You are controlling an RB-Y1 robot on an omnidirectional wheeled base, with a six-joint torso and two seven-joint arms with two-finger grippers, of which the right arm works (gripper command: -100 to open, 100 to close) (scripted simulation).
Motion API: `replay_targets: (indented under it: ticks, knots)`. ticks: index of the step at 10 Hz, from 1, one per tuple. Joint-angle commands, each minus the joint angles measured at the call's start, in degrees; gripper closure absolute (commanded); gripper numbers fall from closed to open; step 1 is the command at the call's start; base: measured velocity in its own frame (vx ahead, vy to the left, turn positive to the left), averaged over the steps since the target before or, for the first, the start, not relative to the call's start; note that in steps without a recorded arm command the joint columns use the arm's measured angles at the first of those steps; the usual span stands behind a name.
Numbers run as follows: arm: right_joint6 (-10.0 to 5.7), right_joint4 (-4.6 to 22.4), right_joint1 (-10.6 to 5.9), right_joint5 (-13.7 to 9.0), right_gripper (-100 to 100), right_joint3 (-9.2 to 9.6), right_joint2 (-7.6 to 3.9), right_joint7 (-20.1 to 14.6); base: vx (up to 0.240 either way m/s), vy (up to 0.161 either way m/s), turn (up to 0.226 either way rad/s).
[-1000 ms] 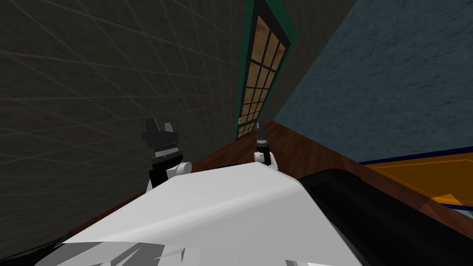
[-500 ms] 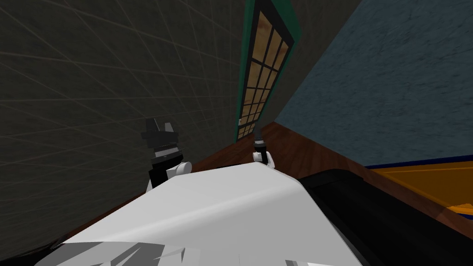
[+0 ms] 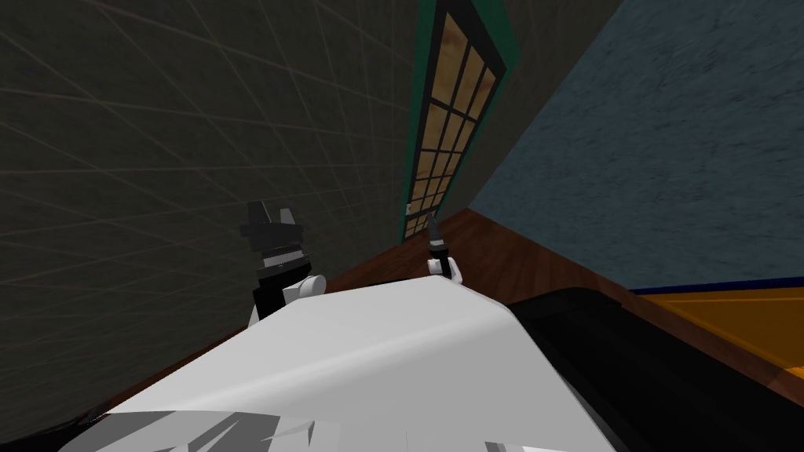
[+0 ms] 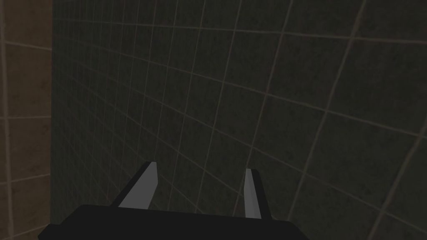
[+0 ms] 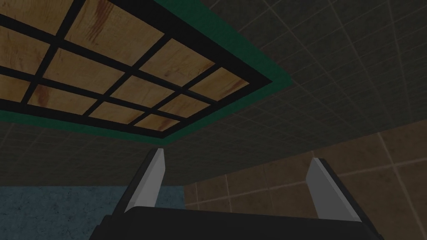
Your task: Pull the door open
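Observation:
The door point(image 3: 449, 133) has tan wooden panes in a black grid and sits in a green frame point(image 3: 422, 71), set in the dark tiled wall ahead. A small pale handle point(image 3: 408, 207) shows at the door's left edge, low down. My right gripper point(image 3: 433, 223) is raised just right of that handle, close to the door's lower part. In the right wrist view the door point(image 5: 104, 79) lies beyond my right gripper point(image 5: 237, 155), whose fingers are open with nothing between them. My left gripper point(image 3: 269, 213) is held up to the left, open point(image 4: 200, 166), facing the wall.
A dark tiled wall point(image 3: 157, 157) runs along the left up to the door. A blue-grey wall point(image 3: 667, 141) stands on the right. The floor point(image 3: 510, 259) is dark wood, with an orange, blue-edged rug point(image 3: 746, 314) at the right. A black shape point(image 3: 628, 369) lies low right.
My right gripper has moved a little left, nearer the door's handle. The whole head view has shifted slightly, with the rug sliding toward the lower right. The left arm has stayed put.

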Motion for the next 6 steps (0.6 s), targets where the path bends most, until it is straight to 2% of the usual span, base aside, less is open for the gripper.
replay_targets:
  ticks: [1, 2, 4, 5, 6]
  knots:
    - [-1.37, 2.86, -0.78, 0.38, -100, -0.28, -0.62, 1.59, 0.078, -0.049, 0.047]
    - [-1.37, 3.41, -0.78, 0.38, -100, -0.28, -0.62, 1.59, 0.058, -0.045, 0.015]
    - [-2.73, 6.82, -1.99, 1.03, -100, -0.37, -1.06, 3.63, 0.077, -0.04, 0.028]
    - [-2.73, 7.37, -1.99, 1.03, -100, -0.37, -1.06, 3.63, 0.058, -0.031, 0.02]
    - [-3.45, 9.47, -2.63, 1.37, -100, -0.42, -1.28, 4.71, 0.05, -0.028, 0.024]
